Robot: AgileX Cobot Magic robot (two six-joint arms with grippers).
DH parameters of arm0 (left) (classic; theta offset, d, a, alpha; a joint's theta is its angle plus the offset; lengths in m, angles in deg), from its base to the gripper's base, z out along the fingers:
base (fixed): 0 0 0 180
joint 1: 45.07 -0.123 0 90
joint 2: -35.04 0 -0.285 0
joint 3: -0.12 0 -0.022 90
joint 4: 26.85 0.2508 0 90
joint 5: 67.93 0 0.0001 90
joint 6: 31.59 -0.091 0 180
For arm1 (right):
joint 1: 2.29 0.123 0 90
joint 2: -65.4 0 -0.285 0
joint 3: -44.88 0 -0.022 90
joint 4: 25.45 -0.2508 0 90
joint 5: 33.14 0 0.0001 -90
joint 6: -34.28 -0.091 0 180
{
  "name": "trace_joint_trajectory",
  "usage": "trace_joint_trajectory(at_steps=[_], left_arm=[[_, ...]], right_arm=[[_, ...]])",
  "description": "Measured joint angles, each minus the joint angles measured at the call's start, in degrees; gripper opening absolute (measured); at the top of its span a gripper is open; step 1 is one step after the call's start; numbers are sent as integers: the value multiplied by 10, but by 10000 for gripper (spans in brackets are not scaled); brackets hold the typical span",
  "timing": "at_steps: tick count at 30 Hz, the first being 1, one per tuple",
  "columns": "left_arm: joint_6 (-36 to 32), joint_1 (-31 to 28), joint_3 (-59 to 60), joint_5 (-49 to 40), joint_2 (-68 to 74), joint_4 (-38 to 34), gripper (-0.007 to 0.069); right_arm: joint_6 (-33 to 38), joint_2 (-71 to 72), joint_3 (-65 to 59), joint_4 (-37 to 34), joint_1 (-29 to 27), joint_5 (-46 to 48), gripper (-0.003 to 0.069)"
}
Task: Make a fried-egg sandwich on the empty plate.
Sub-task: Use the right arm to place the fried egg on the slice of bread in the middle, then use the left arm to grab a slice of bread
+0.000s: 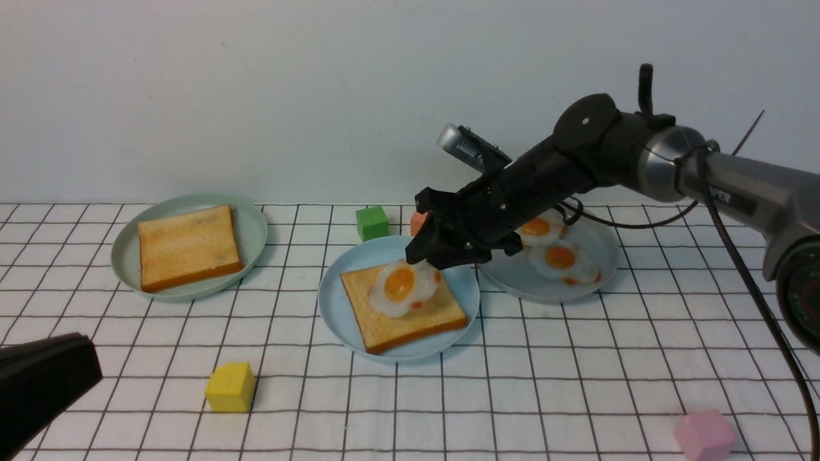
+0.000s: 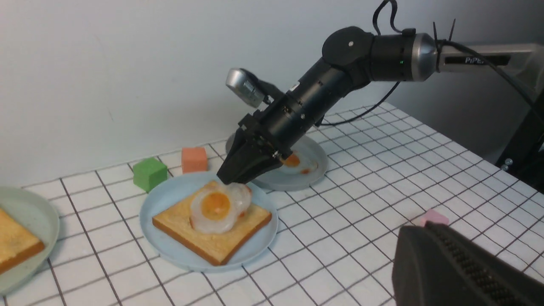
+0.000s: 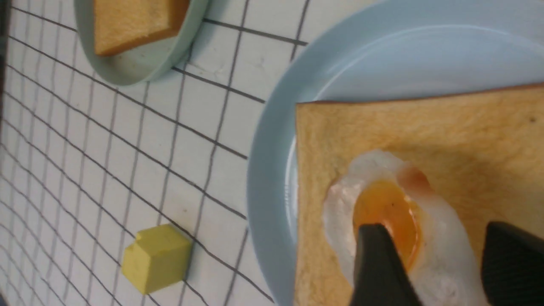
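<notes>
The empty plate of the task, light blue [image 1: 333, 301], stands mid-table with one toast slice [image 1: 410, 323] on it. A fried egg [image 1: 400, 286] lies on that toast. My right gripper [image 1: 426, 259] hangs just over the egg's far edge. In the right wrist view its fingers are spread apart above the egg [image 3: 382, 204], so my right gripper [image 3: 433, 231] is open. A second toast slice [image 1: 188, 246] rests on the pale green plate [image 1: 253, 224] at the left. My left gripper [image 1: 86, 365] is shut and empty at the near left.
A grey plate [image 1: 602, 256] behind the right arm holds two more fried eggs [image 1: 560, 257]. Cubes lie around: green [image 1: 372, 222], orange [image 1: 418, 222], yellow [image 1: 230, 386], pink [image 1: 705, 435]. A white wall closes the back.
</notes>
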Motion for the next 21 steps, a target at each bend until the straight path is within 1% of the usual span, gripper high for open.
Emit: trace_joint_trajectory(at_steps=[1,2,3,4,5,6,7,8,9,10,13,14,15,16,18,19,20,21], left_arm=[[2,0,0,-7,1,0,-10],[7,0,0,-17,5,0,-10],[7,0,0,-19,6,0,-10],[13,0,0,-32,14,1,-10],[20,0,0,-40,24,3,-10],[22,0,0,-41,28,3,-10],[34,0,0,-45,50,3,-10],[37,0,0,-45,57,4,-10],[47,0,0,-45,79,7,-10],[55,0,0,-44,102,10,-10],[82,-2,-12,-43,191,36,-13],[92,-6,-24,-47,226,48,-13],[96,-8,-27,-48,233,50,-13],[106,-22,-57,-59,292,61,-13],[109,-51,-104,-82,367,69,-13],[108,-55,-109,-84,375,69,-13],[89,-89,-148,-104,439,70,-13],[78,-101,-167,-114,459,68,-13]], right_arm=[[-3,4,0,17,-1,3,402],[-6,13,0,42,-5,10,463],[-7,15,0,46,-5,11,463],[-10,31,0,78,-9,20,511],[-14,49,0,108,-14,32,537],[-15,53,0,112,-16,34,542],[-25,86,0,160,-20,63,550],[-26,91,0,165,-21,67,549],[-34,117,0,208,-22,96,538],[-40,140,-1,235,-22,118,517],[-60,215,-14,289,-19,149,405],[-63,249,-27,299,-16,152,346],[-64,254,-30,301,-15,152,346],[-68,301,-55,309,-9,153,261],[-71,362,-101,311,4,156,160],[-71,368,-111,311,7,156,142],[-71,416,-154,311,21,159,79],[-71,440,-171,311,26,159,60]])
